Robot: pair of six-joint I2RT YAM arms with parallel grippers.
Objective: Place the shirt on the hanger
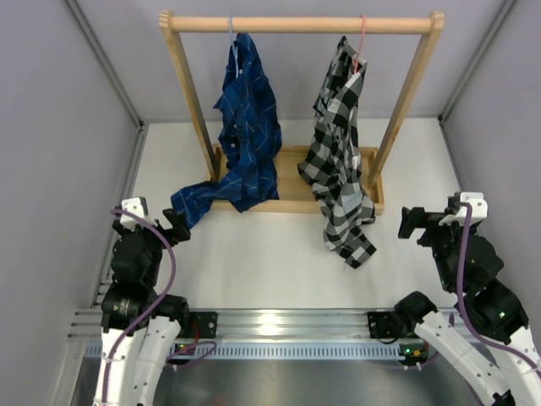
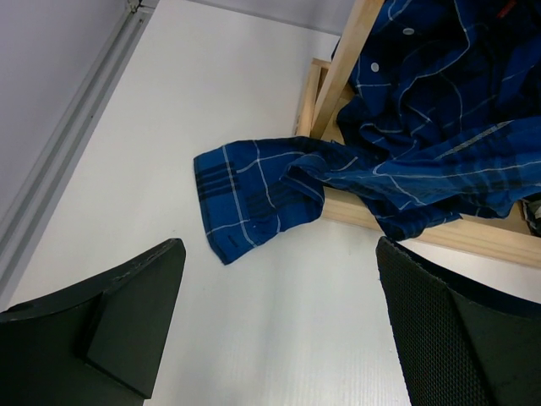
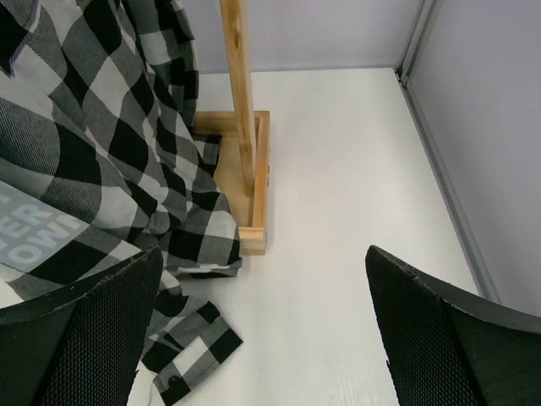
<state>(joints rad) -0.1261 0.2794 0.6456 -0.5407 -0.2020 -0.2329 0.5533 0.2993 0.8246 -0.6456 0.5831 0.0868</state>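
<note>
The black-and-white check shirt (image 1: pixel 340 152) hangs from the pink hanger (image 1: pixel 363 44) on the right part of the wooden rail (image 1: pixel 300 24). Its lower end and a sleeve trail onto the white table; it also shows in the right wrist view (image 3: pixel 101 152). My left gripper (image 1: pixel 175 227) is open and empty at the near left, above bare table (image 2: pixel 279 330). My right gripper (image 1: pixel 412 223) is open and empty at the near right, beside the shirt's sleeve cuff (image 3: pixel 190 351).
A dark blue shirt with thin light lines (image 1: pixel 245 127) hangs on a light blue hanger (image 1: pixel 232 38) on the rail's left part; its sleeve (image 2: pixel 249 199) lies on the table. The wooden rack base (image 1: pixel 292 203) and its posts (image 3: pixel 241 110) stand at mid-table. Grey walls close the sides.
</note>
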